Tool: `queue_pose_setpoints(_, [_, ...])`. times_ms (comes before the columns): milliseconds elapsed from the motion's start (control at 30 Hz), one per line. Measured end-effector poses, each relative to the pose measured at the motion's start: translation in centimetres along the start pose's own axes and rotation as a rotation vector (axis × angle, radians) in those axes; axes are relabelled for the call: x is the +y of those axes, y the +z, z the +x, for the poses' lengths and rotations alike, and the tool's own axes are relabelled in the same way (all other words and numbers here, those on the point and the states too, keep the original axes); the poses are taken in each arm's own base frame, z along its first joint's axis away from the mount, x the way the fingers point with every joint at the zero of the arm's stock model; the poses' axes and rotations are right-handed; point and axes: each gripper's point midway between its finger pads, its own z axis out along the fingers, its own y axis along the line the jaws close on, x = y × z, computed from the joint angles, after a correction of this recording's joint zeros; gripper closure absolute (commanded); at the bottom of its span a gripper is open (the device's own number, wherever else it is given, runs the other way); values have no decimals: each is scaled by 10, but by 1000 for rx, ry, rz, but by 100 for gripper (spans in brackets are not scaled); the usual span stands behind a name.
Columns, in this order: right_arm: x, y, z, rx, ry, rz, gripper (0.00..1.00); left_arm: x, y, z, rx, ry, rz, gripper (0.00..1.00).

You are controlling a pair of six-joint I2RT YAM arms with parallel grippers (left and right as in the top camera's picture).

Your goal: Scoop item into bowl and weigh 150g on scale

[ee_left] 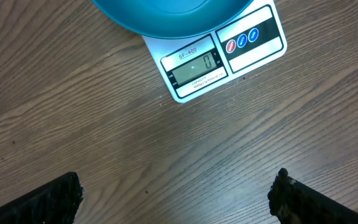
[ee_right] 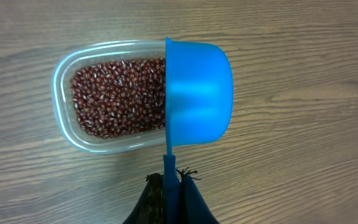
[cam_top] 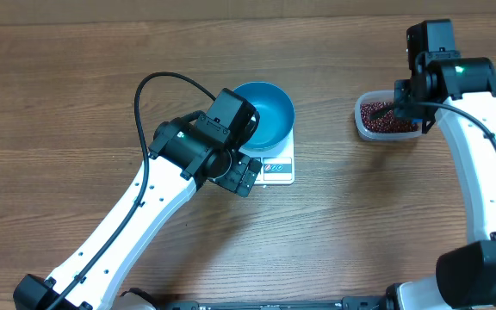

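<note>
Right pincer (ee_right: pixel 168 182) clamps the blue scoop (ee_right: pixel 197 93) over the beans (ee_right: pixel 117 93), ready to dig. Left pincer (ee_left: pixel 174 200) gapes empty near the scale (ee_left: pixel 253 46).

Looks like a robotics lab rig to me: white cabled left arm (cam_top: pixel 136 207) and right arm (cam_top: pixel 480 155) over a wood-grain counter (cam_top: pixel 76 86) with a kitchen scale (ee_left: pixel 194 68).

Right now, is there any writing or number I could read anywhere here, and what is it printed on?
"SF-400": on the scale, above its display.
"0": on the display.
Fine print under the display: too small to read.
Three round buttons: marks blurred.
No writing seen on the bowl, tub or scoop.
</note>
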Motion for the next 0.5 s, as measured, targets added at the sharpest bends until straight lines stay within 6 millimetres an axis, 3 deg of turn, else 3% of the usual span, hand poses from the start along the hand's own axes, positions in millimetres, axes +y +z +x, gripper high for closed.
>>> queue_pose_setpoints(500, [12,32,-5,80,-117,6,97,0,0,0,0,0,0,0])
